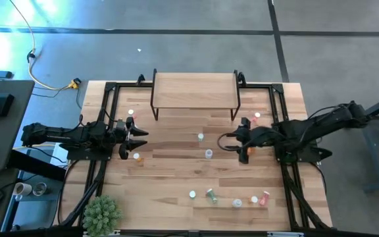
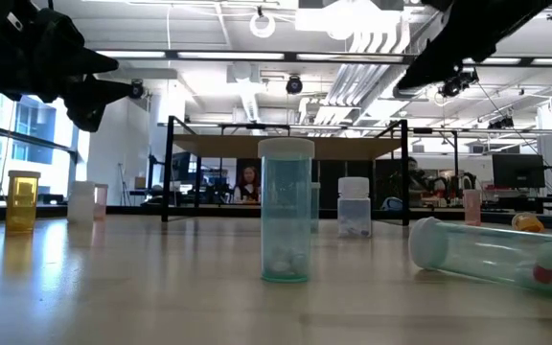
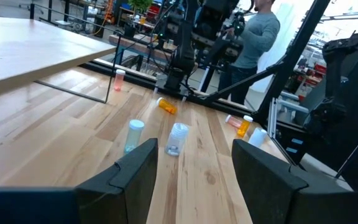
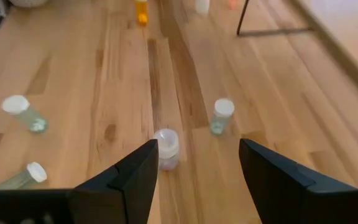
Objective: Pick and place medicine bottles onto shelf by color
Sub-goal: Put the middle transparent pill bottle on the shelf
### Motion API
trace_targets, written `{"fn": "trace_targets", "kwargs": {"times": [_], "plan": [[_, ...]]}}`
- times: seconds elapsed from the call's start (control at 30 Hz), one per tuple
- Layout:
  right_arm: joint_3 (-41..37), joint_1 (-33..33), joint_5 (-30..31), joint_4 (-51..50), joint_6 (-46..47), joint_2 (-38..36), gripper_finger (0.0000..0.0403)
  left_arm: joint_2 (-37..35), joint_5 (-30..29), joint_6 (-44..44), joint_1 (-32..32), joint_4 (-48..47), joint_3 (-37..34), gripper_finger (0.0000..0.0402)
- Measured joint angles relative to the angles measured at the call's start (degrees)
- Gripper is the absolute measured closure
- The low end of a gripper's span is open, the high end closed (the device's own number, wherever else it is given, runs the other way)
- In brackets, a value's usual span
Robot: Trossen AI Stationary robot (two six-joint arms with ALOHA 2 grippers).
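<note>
Here the shelf (image 1: 195,87) stands at the far edge of the table (image 1: 170,164), its board bare, and every medicine bottle sits on the tabletop.

The left gripper (image 1: 139,137) hovers off the shelf's left front corner, its jaws spread wide and holding nothing. Just beside it are three bottles — a pink one nearest the shelf's left leg, a white one and an orange one (image 1: 137,157) on the side away from the shelf.

The right gripper (image 1: 227,142) hovers off the shelf's right front corner, jaws likewise wide and empty. A pink bottle (image 1: 257,116) stands near the shelf's right leg, and an orange bottle (image 1: 243,157) lies just beside the arm.

Between the two grippers, in front of the shelf, stand a pale bottle (image 1: 201,137) and a clear bottle (image 1: 208,154), apart from each other; in the right wrist view they are at (image 4: 221,116) and (image 4: 165,148).

Well away from the shelf, by the table's near edge, is a loose row — a clear bottle (image 1: 193,194), a green one lying down (image 1: 211,194), a white-capped one (image 1: 237,203), an orange one (image 1: 254,199) and a pink one (image 1: 264,197).

A green plant (image 1: 102,212) sits at the near left corner.
</note>
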Motion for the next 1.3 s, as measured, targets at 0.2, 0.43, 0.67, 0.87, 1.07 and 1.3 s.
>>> {"fn": "trace_targets", "kwargs": {"times": [0.2,0.43,0.67,0.87,1.07,1.3], "plan": [[0.0,-0.1,3.0,4.6,2.0,7.0,0.0187,0.0,0.0,0.0,0.0,0.0,0.0,0.0206],[0.0,-2.9,-2.4,6.3,6.1,12.8,0.0187,0.0,0.0,-0.4,0.0,0.0,0.0,0.0206],[0.0,-4.6,-4.5,9.8,2.9,17.5,0.0187,0.0,0.0,-1.5,0.0,-1.4,0.0,0.0206],[0.0,-4.5,-6.7,15.0,1.0,21.5,0.0187,0.0,0.0,-1.5,0.0,-2.0,0.0,0.0206],[0.0,-4.5,-6.8,18.1,1.0,25.4,0.0187,0.0,0.0,-0.6,0.0,-2.2,0.0,0.0206],[0.0,-4.5,-8.1,20.3,1.0,27.8,0.0187,0.0,0.0,-0.6,0.0,-2.7,0.0,0.0206]]}}
